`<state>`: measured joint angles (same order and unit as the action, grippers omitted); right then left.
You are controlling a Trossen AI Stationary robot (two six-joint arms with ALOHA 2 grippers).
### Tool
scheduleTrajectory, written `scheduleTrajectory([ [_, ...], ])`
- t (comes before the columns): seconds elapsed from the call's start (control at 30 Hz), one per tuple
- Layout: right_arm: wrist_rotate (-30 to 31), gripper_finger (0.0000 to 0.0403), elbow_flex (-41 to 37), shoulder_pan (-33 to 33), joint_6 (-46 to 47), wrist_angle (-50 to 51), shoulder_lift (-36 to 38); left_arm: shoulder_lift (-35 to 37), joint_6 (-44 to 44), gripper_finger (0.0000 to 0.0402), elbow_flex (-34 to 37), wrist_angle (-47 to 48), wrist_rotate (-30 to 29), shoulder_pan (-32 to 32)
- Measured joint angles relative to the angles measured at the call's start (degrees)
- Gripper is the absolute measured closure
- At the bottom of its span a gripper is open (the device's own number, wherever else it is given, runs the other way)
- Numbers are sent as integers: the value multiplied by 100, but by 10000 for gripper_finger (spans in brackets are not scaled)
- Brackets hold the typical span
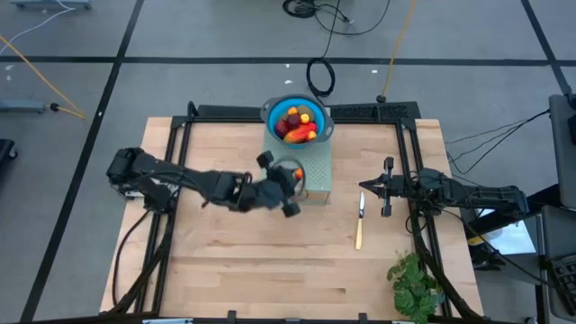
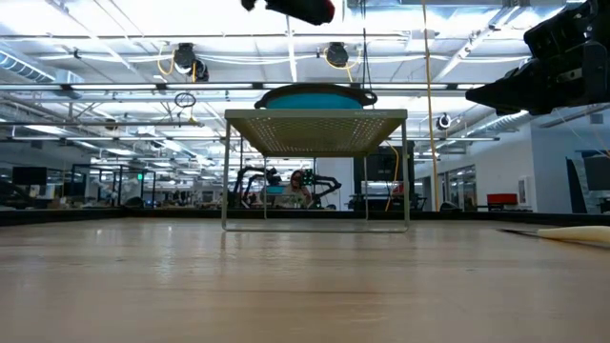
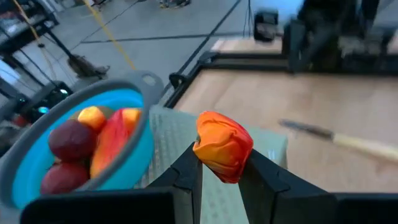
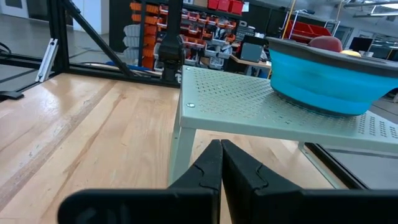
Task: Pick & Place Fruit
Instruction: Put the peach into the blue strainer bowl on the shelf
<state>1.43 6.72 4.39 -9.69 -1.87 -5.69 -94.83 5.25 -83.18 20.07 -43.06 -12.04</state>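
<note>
A small orange-red fruit (image 3: 224, 144) sits between the fingers of my left gripper (image 3: 221, 158), which hovers over the pale green perforated stand (image 1: 315, 180), beside the blue bowl (image 1: 297, 120). The bowl rests on the stand's far part and holds dark-red balls (image 3: 71, 140), a red-orange-yellow mango (image 3: 115, 140) and other small fruit. My right gripper (image 1: 373, 187) waits shut to the right of the stand, holding nothing. My left gripper pinches the small orange-red fruit by its lower sides (image 3: 211, 163) between its two fingers (image 3: 189, 165). The fingers come from the table's left, slanting a little downward. The fruit is lifted clear above the stand, most of it standing out past the fingertips.
A pale-handled knife (image 1: 360, 223) lies on the wooden table right of the stand. A green leafy bunch (image 1: 414, 286) lies at the near right corner. Black frame rails (image 1: 180, 135) border the table. Bare wood (image 1: 252, 261) stretches across the near half.
</note>
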Motion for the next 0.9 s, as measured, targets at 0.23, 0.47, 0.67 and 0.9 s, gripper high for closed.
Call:
scheduleTrajectory([
  [0.23, 2, 403, 0, 0, 22, 13, 0, 101, 52, 325, -6, -594, 992, 923],
  [0.47, 4, 403, 0, 0, 63, 52, 0, 127, 262, 325, -4, -667, 2092, 1857],
  [0.67, 26, 403, 0, 2, 59, 91, 0, 127, 589, 325, -4, -664, 2974, 2550],
  [0.9, 46, 403, 0, 2, 50, 94, 0, 118, 437, 325, -4, -499, 3411, 2969],
])
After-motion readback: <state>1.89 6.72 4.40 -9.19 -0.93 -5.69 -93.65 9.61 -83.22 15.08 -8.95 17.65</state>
